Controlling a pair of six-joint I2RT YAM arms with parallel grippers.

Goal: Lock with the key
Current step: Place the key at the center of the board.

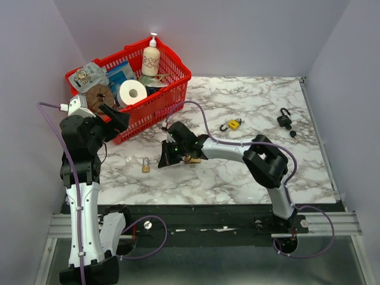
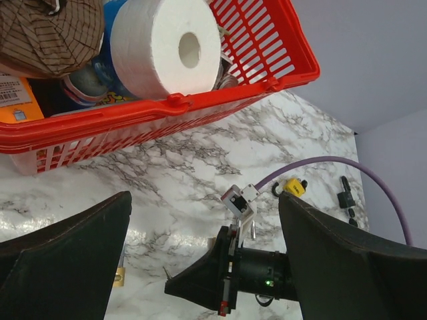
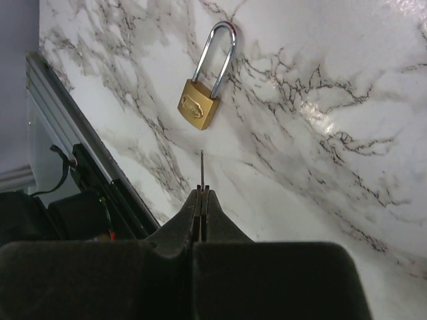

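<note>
- key (image 3: 202, 165): only a thin edge-on sliver shows past the closed right claw (image 3: 201, 193). Its bow is buried between the fingers and its teeth are unreadable.
- brass padlock (image 3: 200, 107): the stamped lettering is too small to read and the keyhole is out of sight. From the left wrist, only a corner shows.
- left claw (image 2: 203, 197): both fingers are cut off by the bottom edge, and one covers most of that padlock.
- brass-coloured item (image 1: 191, 159): mostly under the right arm, identity unclear.
- dark speck (image 1: 293, 133) beside the black padlock (image 1: 285, 119): too small to tell.
- red basket (image 2: 167, 107): clipped by the left and top edges, the paper roll (image 2: 160, 47) by the top one only.
</note>
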